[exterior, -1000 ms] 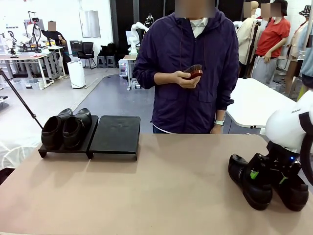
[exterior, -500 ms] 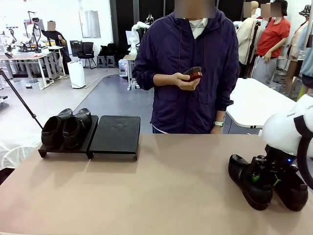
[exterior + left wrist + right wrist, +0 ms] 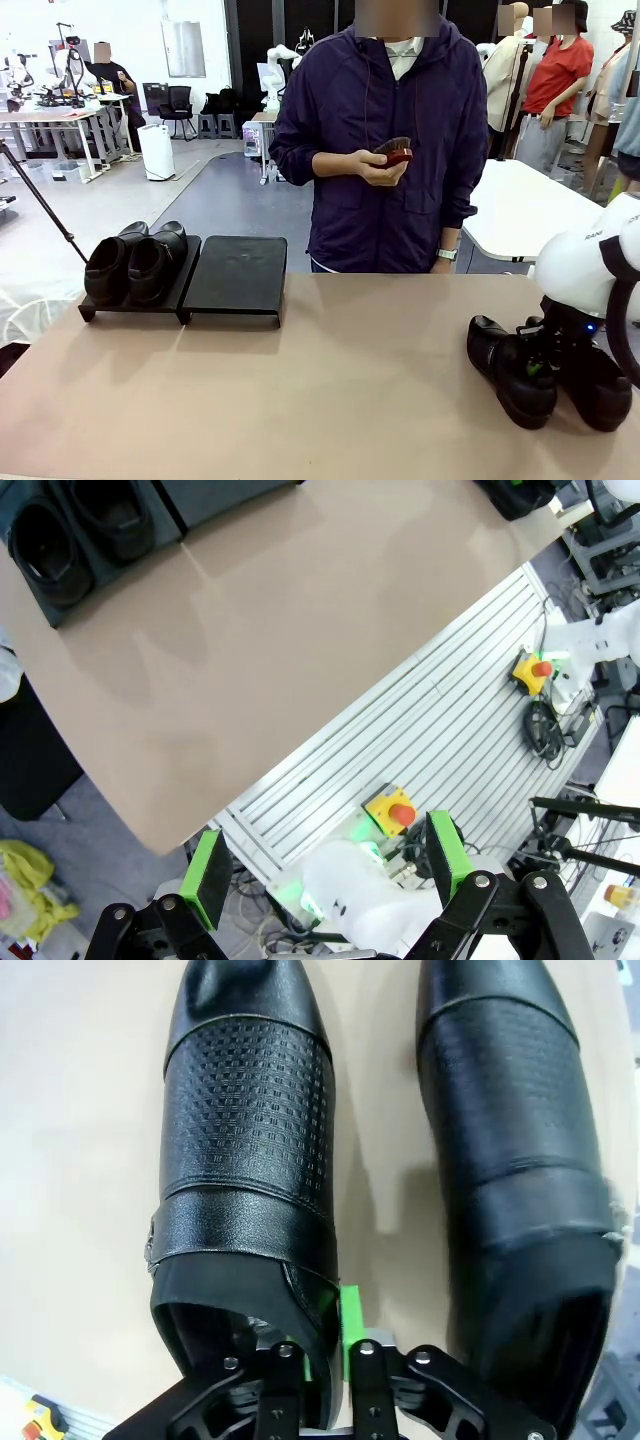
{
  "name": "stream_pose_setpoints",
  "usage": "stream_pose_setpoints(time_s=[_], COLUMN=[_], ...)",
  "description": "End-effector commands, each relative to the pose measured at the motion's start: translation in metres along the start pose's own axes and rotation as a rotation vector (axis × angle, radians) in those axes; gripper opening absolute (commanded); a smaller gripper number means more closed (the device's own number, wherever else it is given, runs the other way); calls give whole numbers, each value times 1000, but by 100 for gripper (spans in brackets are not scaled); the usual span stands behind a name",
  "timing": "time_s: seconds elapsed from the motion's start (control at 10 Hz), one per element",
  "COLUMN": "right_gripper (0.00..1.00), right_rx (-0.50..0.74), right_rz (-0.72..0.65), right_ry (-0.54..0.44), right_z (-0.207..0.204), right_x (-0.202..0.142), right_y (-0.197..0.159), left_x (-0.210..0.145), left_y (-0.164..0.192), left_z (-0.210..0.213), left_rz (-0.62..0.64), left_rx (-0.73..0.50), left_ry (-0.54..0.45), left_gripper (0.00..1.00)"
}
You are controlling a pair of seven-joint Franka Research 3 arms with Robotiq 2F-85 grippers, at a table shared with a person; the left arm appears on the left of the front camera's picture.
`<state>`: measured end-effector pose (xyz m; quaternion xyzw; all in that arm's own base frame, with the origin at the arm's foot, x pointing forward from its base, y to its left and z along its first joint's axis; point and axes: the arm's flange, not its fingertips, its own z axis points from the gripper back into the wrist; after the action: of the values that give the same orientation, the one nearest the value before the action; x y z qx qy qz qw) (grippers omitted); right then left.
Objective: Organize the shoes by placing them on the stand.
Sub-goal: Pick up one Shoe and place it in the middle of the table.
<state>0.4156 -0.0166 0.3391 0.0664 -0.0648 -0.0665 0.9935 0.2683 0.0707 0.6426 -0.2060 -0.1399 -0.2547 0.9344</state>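
Two black glossy shoes (image 3: 132, 265) stand side by side on the left section of the low black stand (image 3: 236, 277); its right section is bare. Two more shoes (image 3: 510, 372) lie on the table at the right. My right gripper (image 3: 541, 366) is down on the left one of these. In the right wrist view its jaws are shut on the side wall of that shoe (image 3: 250, 1160) at the opening, one finger inside and a green pad (image 3: 350, 1312) outside. The other shoe (image 3: 520, 1140) lies beside it. My left gripper (image 3: 325, 870) hangs open high above the table's near edge.
A person (image 3: 385, 150) stands at the table's far side holding a small dark object in one hand. The tan table (image 3: 330, 380) is bare between the stand and the right shoes. Below the left gripper lies a slatted metal base (image 3: 430, 740) with yellow stop buttons.
My right gripper has closed from wide open onto the shoe's side wall and sunk a little lower. The shoes, stand and left gripper have not moved.
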Motion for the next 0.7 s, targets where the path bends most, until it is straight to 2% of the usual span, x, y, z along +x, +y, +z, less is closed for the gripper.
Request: stream_pose_setpoints(time_s=[0.0, 0.3, 0.6], right_gripper=[0, 0, 0], right_rx=[-6, 9, 29], right_rz=[19, 26, 16], right_ry=[-13, -38, -103], right_z=[-1, 20, 89], right_x=[-11, -16, -28], right_y=[7, 13, 28], left_x=[-2, -2, -2], left_y=[-1, -1, -1], left_z=[1, 1, 1], left_rz=[-3, -3, -3], left_rx=[1, 1, 1], left_ry=[9, 9, 9], left_gripper=[100, 100, 100])
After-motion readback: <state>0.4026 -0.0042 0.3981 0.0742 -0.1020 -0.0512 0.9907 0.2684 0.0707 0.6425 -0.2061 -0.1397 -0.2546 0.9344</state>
